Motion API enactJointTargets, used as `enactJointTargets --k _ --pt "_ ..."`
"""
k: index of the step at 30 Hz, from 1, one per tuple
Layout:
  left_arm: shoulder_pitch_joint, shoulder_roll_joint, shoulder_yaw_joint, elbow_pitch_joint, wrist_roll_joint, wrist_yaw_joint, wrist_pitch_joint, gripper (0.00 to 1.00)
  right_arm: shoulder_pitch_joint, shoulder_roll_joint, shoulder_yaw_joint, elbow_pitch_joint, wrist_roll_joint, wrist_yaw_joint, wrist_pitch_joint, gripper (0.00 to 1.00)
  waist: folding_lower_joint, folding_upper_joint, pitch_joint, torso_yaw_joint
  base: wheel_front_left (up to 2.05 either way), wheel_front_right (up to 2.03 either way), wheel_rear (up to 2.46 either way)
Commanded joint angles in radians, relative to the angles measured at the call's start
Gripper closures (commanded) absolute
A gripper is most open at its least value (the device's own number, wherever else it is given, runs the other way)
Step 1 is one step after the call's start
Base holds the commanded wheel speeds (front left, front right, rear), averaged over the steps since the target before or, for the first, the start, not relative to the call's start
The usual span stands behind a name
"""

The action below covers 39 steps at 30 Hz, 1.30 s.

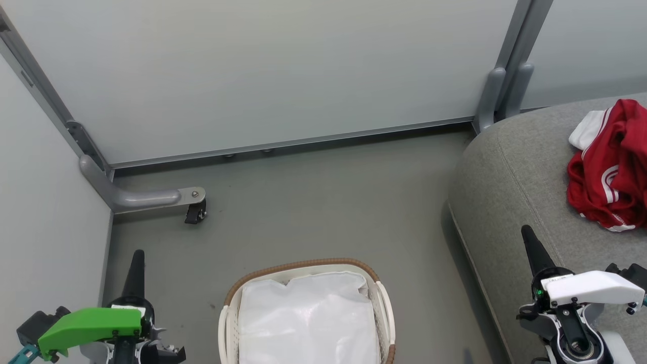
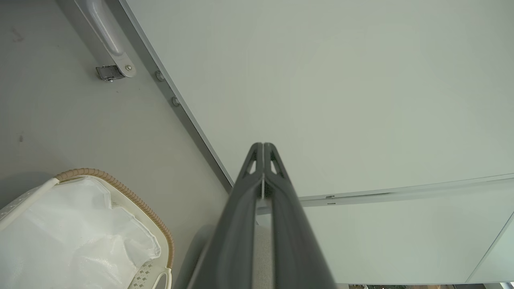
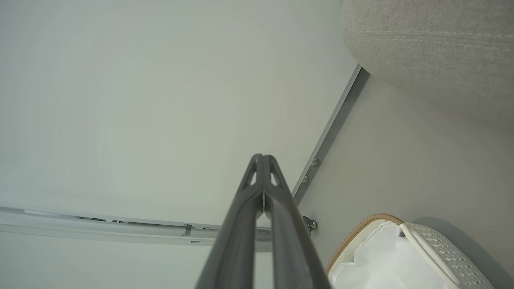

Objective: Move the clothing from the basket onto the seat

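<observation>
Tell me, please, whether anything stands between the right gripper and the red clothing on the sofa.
Nothing visible does: only bare grey upholstery of the sofa lies between the right gripper, its fingers closed together, and the red clothing, which already lies on the sofa.

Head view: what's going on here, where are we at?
Red clothing lies bunched on the grey sofa. The basket sits on the floor, and the part in view holds its white liner and nothing red. The left gripper and right gripper are both shut and hold nothing. The move looks done, or close to it.
</observation>
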Motion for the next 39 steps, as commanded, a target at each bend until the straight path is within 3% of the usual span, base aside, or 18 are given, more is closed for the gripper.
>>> enactJointTargets --k 1,39 --pt "-0.023 0.007 0.005 -0.009 -0.021 -0.005 0.008 1.0 0.009 -0.006 -0.006 -0.012 0.026 -0.001 0.008 1.0 0.0 -0.0001 -0.001 0.0 0.0 0.0 0.0" --pt "-0.034 0.008 0.02 -0.032 -0.256 -0.009 0.074 1.0 0.031 -0.006 -0.027 -0.046 0.282 -0.001 0.074 1.0 0.0 -0.0001 -0.012 -0.011 0.0 0.0 0.0"
